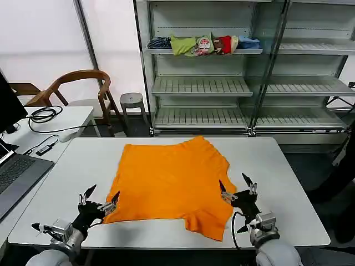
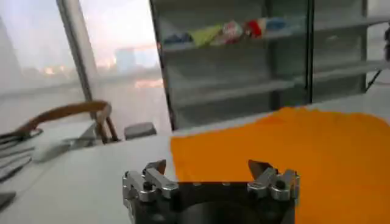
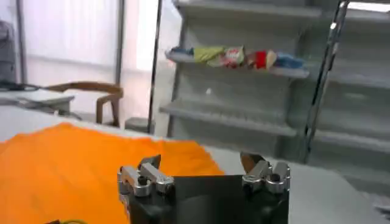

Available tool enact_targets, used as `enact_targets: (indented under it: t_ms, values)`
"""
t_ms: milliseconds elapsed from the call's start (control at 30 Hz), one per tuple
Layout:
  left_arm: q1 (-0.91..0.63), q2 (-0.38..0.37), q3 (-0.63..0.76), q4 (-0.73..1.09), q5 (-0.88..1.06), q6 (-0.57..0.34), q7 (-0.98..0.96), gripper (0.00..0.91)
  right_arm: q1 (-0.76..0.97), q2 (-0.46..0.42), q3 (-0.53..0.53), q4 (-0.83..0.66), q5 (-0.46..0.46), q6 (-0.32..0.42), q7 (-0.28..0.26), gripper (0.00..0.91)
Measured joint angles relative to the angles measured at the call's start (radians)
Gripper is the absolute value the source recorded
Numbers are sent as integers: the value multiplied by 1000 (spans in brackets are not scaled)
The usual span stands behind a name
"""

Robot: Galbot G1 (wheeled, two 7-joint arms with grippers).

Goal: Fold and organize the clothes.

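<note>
One orange T-shirt, spread nearly flat mid-worktop, plain face up, loose ripples along its near hem. Judged light, limp and clingy: it will sag and drag, so lift little and pinch only edges. Left pincer: fingers spread, empty, just beside the near-left corner. Right pincer: fingers spread, empty, at the near-right edge. You would do best to take the two near corners, where the cloth lies in one thin layer.
</note>
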Motion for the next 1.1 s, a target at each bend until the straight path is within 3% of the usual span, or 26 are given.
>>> enact_targets:
  t_ms: [433,1100]
  values:
    - [42,-15,-6,-14,-30,173,-47,907,-127,-42,-17,47,10,-46,-6,907]
    - [41,-21,-19,32,-56,241,-64,907,-209,-46,-48,46,6,-43,9,907]
